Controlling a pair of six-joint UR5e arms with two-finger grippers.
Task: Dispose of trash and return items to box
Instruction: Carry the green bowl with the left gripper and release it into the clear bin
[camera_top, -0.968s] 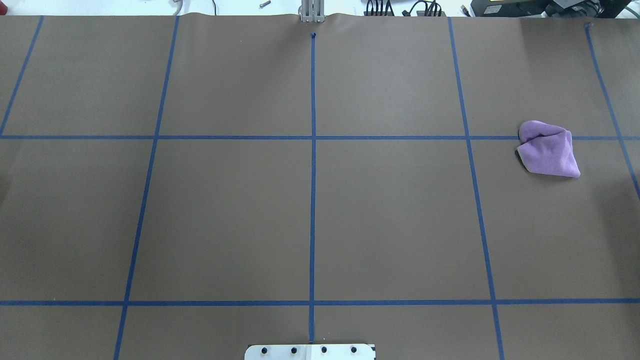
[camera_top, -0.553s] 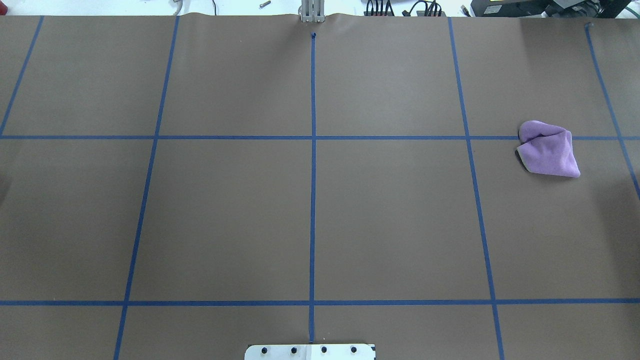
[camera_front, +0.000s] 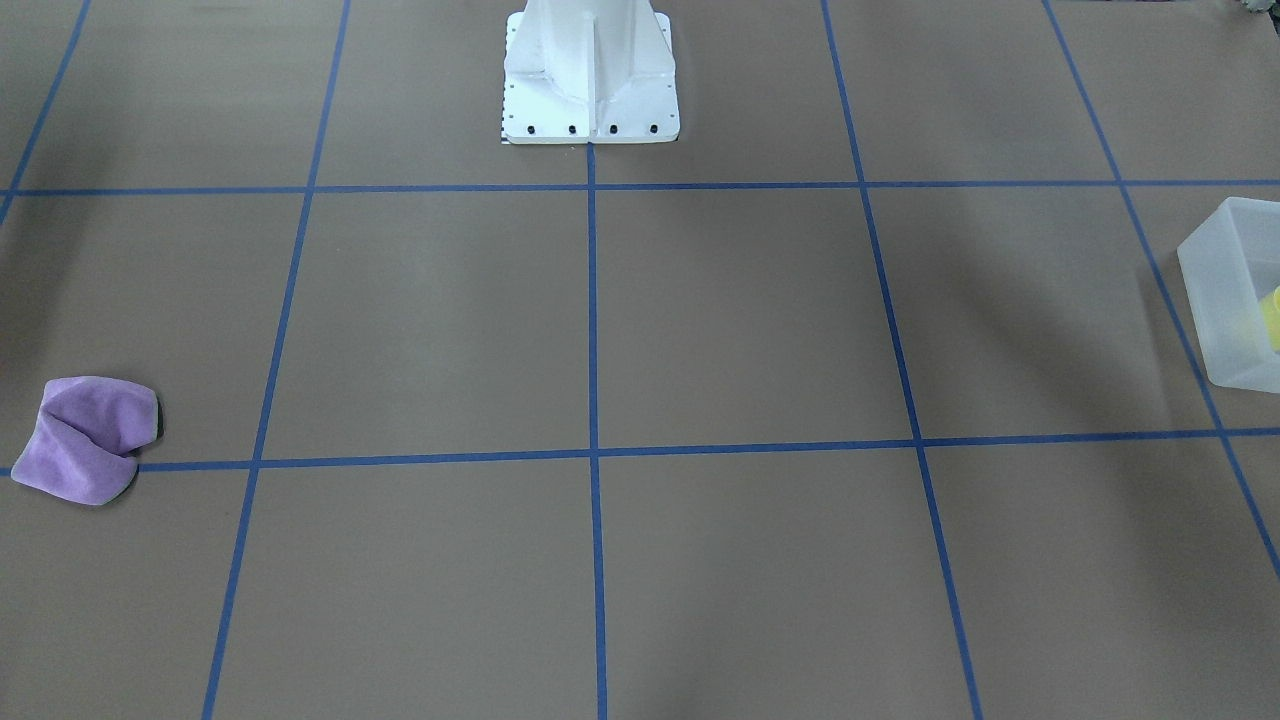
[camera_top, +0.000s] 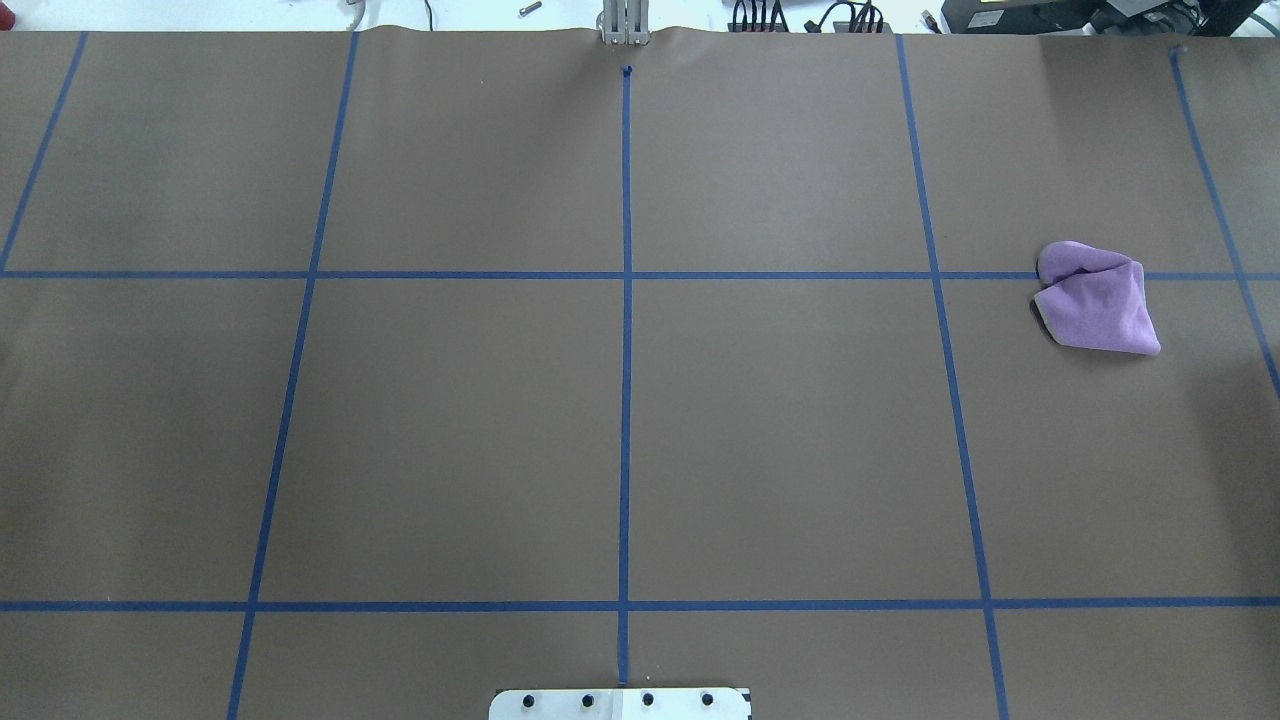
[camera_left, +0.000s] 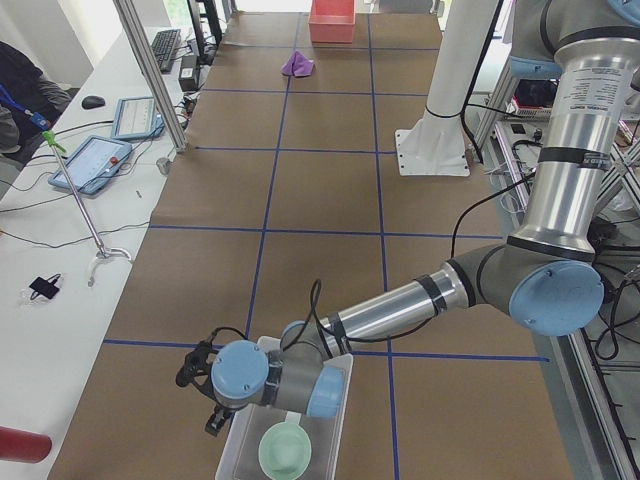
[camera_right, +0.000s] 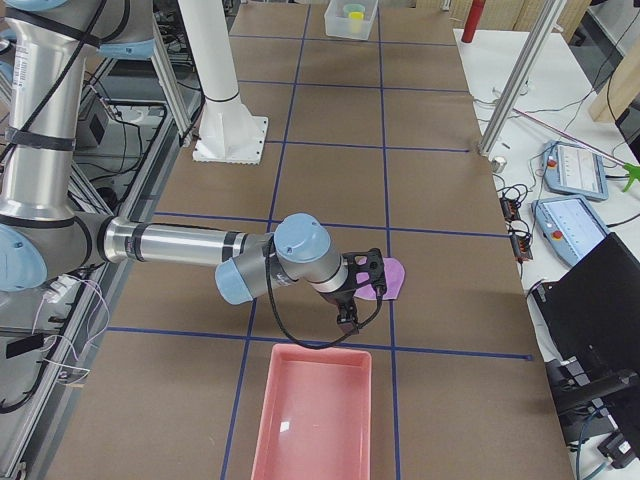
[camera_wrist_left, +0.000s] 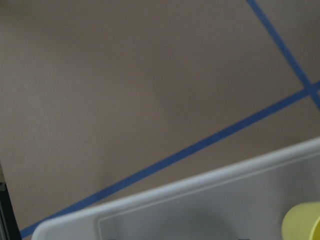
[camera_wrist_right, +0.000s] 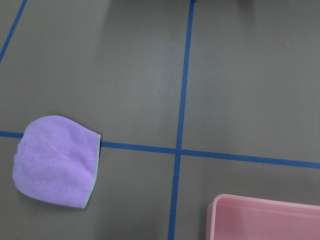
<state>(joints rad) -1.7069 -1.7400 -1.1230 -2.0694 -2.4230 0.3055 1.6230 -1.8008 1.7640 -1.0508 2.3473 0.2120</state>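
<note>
status: yellow cup and mint bowl both sit inside the box, at the table end on our left. left gripper hangs by the box edge, right gripper near the purple cloth, toward the pink tray. we cannot tell if either is apart or together. risks: a one-fold pinch lets the limp cloth slip short of the tray; our left wrist could nudge the light box.

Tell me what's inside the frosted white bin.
A mint-green bowl and a yellow cup sit inside the frosted bin. In the left side view the left arm covers the bin's far part, so its floor there is hidden.
</note>
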